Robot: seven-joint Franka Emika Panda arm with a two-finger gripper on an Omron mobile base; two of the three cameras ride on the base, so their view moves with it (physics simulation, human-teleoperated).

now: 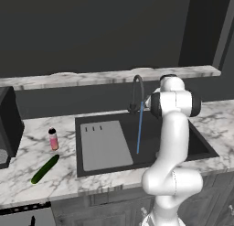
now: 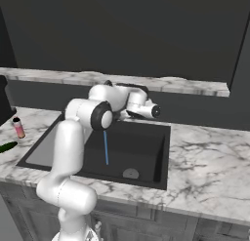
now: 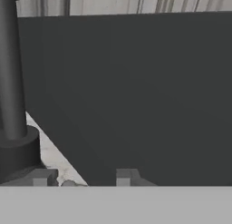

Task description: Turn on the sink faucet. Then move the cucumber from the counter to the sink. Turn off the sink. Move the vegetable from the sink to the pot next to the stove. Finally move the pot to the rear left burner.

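Sink faucet (image 1: 136, 90) at rear table (image 1: 27, 174) edge runs blue stream (image 1: 139, 129) into sink (image 1: 201, 145). We see tool (image 3: 81, 175) beside faucet base, fingertips apart, gripping nothing. Cucumber (image 1: 45, 169) lies near front table edge, left of sink, near pink bottle (image 1: 53, 139).
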